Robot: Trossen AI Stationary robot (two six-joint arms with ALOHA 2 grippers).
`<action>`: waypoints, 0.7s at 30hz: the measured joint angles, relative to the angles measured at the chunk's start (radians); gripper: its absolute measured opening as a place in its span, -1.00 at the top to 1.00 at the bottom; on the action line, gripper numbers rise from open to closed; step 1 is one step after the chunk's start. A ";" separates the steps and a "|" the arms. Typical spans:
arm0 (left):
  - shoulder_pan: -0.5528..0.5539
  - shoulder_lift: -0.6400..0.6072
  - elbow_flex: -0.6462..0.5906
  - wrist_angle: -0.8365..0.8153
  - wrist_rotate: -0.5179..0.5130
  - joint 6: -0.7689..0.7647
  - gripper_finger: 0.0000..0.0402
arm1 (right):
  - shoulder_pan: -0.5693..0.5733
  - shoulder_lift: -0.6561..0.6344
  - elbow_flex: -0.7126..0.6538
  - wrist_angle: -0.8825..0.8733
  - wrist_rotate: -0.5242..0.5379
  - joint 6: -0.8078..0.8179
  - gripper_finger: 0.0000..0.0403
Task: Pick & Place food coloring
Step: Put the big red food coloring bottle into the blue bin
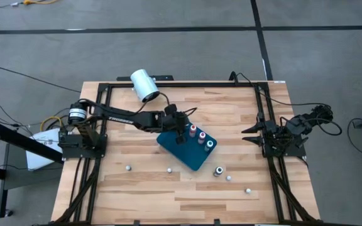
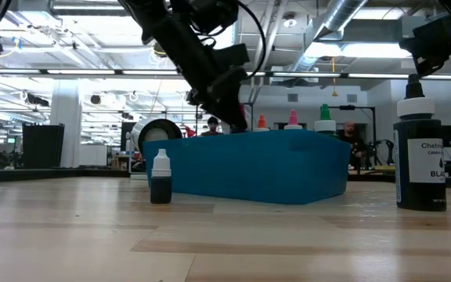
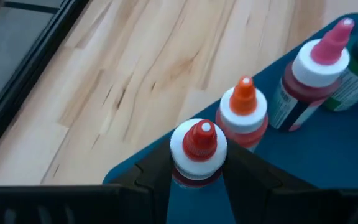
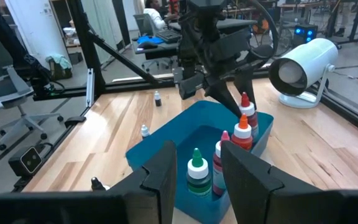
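On the wooden table [image 1: 137, 188] lies a big white cylinder [image 1: 144, 85] at the far edge, and near the middle sits the teal tray [image 1: 187, 154] with four food-coloring bottles standing in it: red-tipped [image 3: 199, 146], orange-tipped [image 3: 244, 112], pink-tipped [image 3: 312, 68] and green-topped [image 4: 197, 173]. The left gripper [image 3: 194, 180] reaches over the tray, its fingers apart at the red-tipped bottle. The right gripper [image 1: 251, 133] waits at the right edge with its fingers apart, while small loose bottles [image 1: 219, 171] lie scattered on the near boards.
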 joint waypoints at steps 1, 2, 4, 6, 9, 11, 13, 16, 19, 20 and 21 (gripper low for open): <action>0.001 0.000 0.000 0.004 0.001 0.000 0.43 | 0.000 0.000 0.000 0.000 0.000 0.000 0.44; 0.004 0.000 0.000 0.003 0.002 -0.003 0.43 | 0.000 0.000 0.000 0.000 0.000 0.000 0.44; 0.005 0.000 0.000 0.002 0.004 -0.017 0.43 | 0.000 0.000 0.000 0.000 0.000 0.000 0.44; 0.006 0.000 0.000 0.003 0.015 -0.019 0.43 | 0.000 0.000 0.000 0.000 0.000 0.000 0.44; 0.005 0.000 0.000 0.003 0.023 -0.019 0.43 | 0.000 0.000 0.000 0.000 0.000 0.000 0.44; 0.005 0.000 0.000 0.003 0.039 -0.020 0.43 | 0.000 0.000 0.000 0.000 0.000 0.000 0.44; 0.005 0.000 0.000 0.003 0.067 -0.028 0.43 | 0.000 0.000 0.000 0.000 0.000 0.000 0.44; 0.006 0.000 0.000 0.003 0.069 -0.031 0.43 | 0.000 0.000 0.000 0.000 0.000 0.000 0.44; 0.006 0.000 0.000 0.007 0.069 -0.032 0.43 | 0.000 0.000 0.000 0.000 0.000 0.000 0.44; 0.006 0.000 0.000 0.010 0.069 -0.035 0.43 | 0.000 0.000 0.000 0.000 0.000 0.000 0.44; 0.006 0.000 0.000 0.011 0.069 -0.037 0.43 | 0.000 0.000 0.000 0.000 0.000 0.000 0.44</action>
